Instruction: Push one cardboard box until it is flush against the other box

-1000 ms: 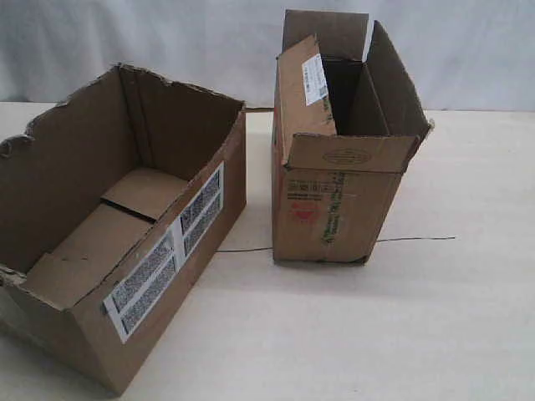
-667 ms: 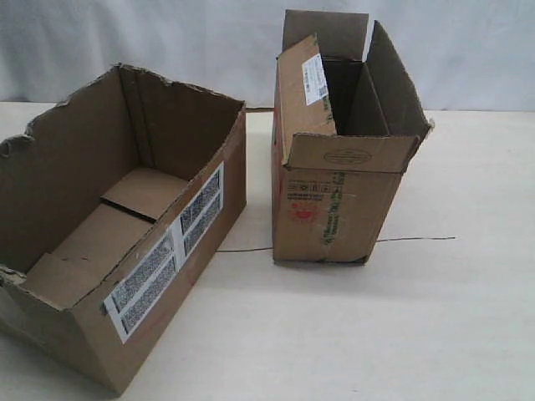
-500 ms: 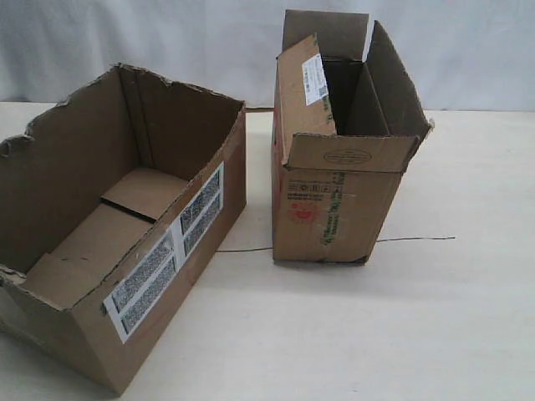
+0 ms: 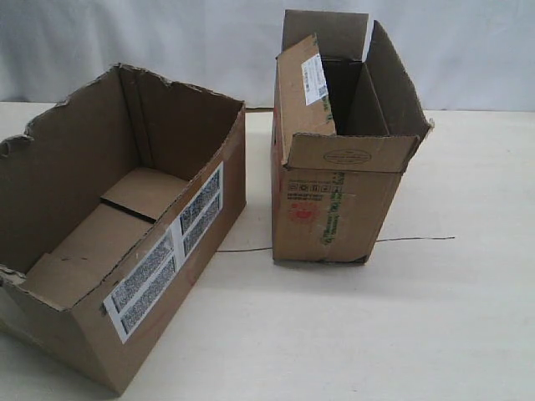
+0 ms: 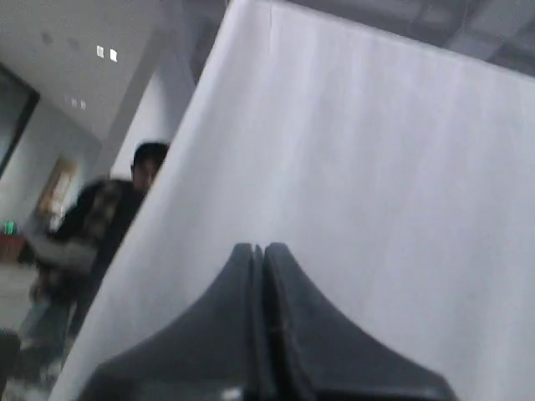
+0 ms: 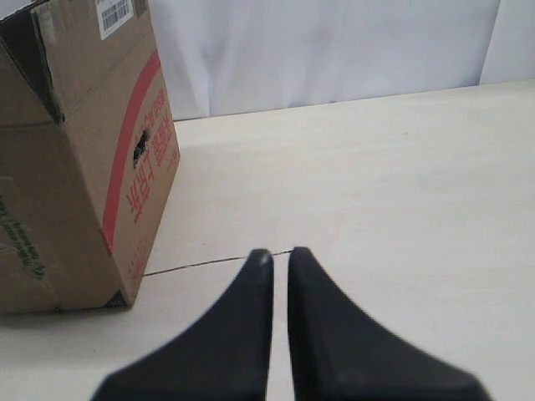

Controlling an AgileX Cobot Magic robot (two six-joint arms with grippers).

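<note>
Two boxes are being shown apart on the pale table [image 4: 451, 326], with a wedge of bare surface lying between them. The cardboard box [image 4: 125, 251], wide and torn along its rim, is being seen at the left of the exterior view. It is turned at an angle, so its far corner is lying near the other box [image 4: 334, 209] while its labelled side is slanting away; no flush contact is being made. The other box is standing upright near the middle, with its tall flaps raised.

Neither arm is being caught by the exterior view. The left gripper [image 5: 257, 251] is being held with its fingers pressed together and nothing between them, and it is being pointed at a white curtain, away from the work. The right gripper [image 6: 280, 255] is being held low over the table, fingers drawn almost together and empty, apart from the red-printed side of the other box [image 6: 84, 167]. The closed tip is probably being kept as a blunt pusher.

The push is judged as not yet begun. The angled box is likely to need turning as well as sliding.
</note>
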